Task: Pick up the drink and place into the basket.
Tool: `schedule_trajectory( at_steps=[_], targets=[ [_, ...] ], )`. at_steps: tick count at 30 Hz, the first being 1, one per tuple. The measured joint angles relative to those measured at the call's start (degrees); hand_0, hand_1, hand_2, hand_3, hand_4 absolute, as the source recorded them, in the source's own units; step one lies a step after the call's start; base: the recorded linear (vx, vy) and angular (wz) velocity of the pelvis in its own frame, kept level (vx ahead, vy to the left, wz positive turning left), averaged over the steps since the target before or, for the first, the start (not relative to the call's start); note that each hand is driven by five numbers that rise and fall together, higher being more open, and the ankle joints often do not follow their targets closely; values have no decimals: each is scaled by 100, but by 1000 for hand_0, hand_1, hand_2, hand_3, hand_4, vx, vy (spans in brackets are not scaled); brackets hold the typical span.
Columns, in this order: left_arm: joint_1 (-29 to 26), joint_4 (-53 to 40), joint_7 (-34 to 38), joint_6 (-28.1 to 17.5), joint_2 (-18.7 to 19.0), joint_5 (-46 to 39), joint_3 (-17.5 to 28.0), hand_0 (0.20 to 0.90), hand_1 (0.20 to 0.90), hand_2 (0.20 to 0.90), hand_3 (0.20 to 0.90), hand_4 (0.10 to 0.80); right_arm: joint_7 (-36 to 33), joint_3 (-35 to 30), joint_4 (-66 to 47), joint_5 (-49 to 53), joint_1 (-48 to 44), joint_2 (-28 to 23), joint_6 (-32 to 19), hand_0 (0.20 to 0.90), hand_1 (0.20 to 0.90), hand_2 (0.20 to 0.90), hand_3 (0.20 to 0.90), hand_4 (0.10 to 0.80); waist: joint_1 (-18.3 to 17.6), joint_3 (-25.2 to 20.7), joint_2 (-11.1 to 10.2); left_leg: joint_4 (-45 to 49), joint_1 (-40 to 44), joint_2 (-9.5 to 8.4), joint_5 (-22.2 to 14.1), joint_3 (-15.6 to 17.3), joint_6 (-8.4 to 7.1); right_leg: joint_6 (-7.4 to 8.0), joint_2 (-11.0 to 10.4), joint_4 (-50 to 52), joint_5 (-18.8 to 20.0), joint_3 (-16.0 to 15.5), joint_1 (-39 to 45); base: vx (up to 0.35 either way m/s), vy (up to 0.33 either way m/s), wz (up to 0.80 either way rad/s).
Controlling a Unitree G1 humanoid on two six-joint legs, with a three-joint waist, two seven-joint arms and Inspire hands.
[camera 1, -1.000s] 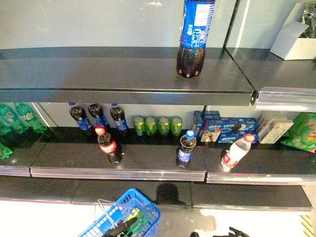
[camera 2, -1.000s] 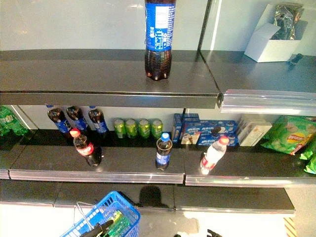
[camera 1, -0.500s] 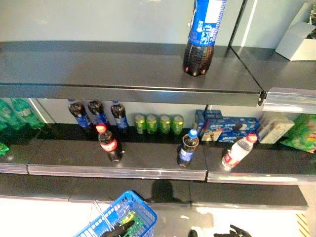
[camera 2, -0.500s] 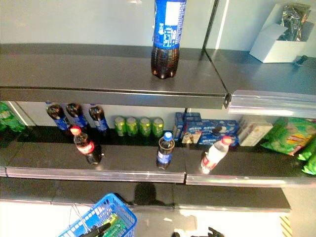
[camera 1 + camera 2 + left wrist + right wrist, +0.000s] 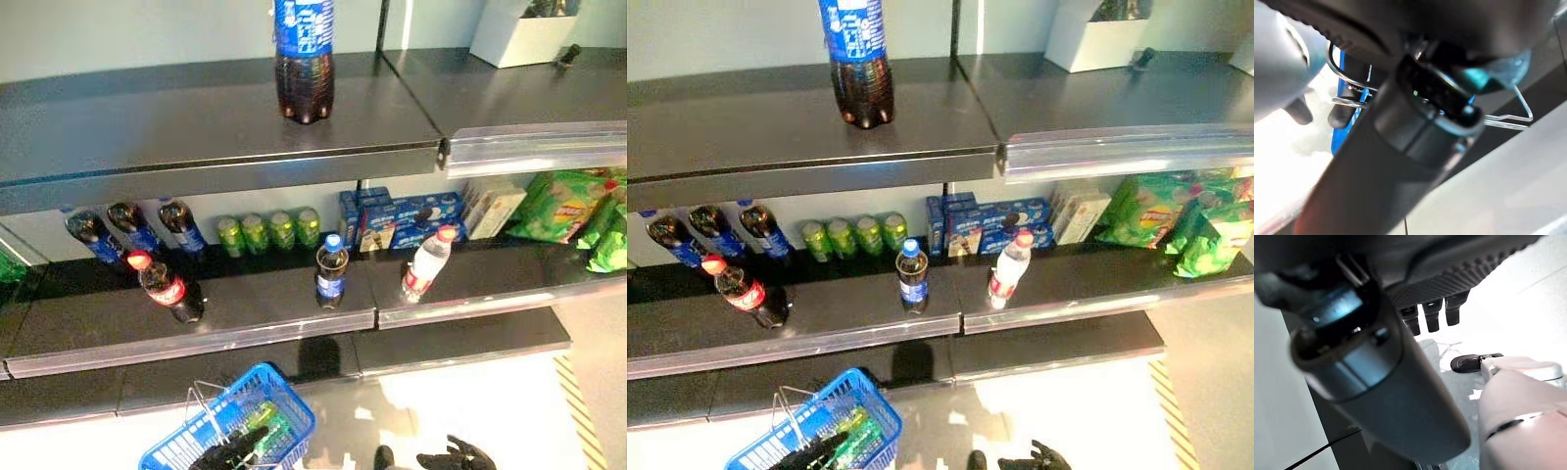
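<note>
Change: view has swung right since a second ago; shelves and bottles themselves unmoved, so nothing picked yet.
Drink: blue-capped bottle (image 5: 331, 273) upright on middle shelf (image 5: 245, 315).
Left hand (image 5: 231, 451): curled round basket (image 5: 290, 411) handle.
Right hand (image 5: 453, 457): low, empty, fingers hanging relaxed.

You see a blue basket (image 5: 257, 409), green cans (image 5: 265, 231), a red-capped cola bottle (image 5: 164, 288) and blue-labelled dark bottles (image 5: 303, 59).
</note>
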Motion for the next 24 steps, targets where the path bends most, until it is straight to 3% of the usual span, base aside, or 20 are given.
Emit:
schedule_trajectory(
  at_steps=[2,3,4,10,15,24],
  targets=[
    [-8,-2,-4,-17,-120,3,0,300,300,300,200,100,-74,-6,-3,2,-14,-119,16,900,900,900,900,800,20,-57,85,-22,-63,16,-56,-205,-84,-6,7,0,25,-25,-49,-4,86,2],
    [-21,-5,-5,-17,-132,4,-5,300,300,300,200,100,-116,-13,-3,2,-12,-185,42,900,900,900,900,800,21,-58,101,-21,-69,11,-39,-231,-231,17,3,-1,52,-16,-59,16,136,3],
    [-16,-3,-5,-13,-106,16,-3,300,300,300,200,100,-141,-25,2,11,-6,-203,66,900,900,900,900,800,24,-61,68,-12,-64,-29,-41,-232,-242,3,-70,0,45,-17,-54,29,165,2],
    [38,62,-31,20,0,17,1,300,300,300,200,100,-123,-58,90,9,66,-145,62,900,900,900,900,800,-10,-133,-89,-83,44,-230,-24,-248,-138,122,-226,9,94,-19,6,73,61,2],
    [76,69,-36,77,5,18,3,300,300,300,200,100,-87,-47,79,3,68,-136,49,900,900,900,900,800,-40,-139,-103,-211,246,-239,-30,-187,-103,200,-251,7,62,-18,162,61,-6,-2],
    [170,70,-34,77,45,16,206,300,300,300,200,100,-87,-47,76,-2,54,-136,55,900,900,900,900,800,-33,-161,-134,-210,248,-242,-32,-189,-98,202,-253,6,59,-11,170,27,-18,0]
  ],
)
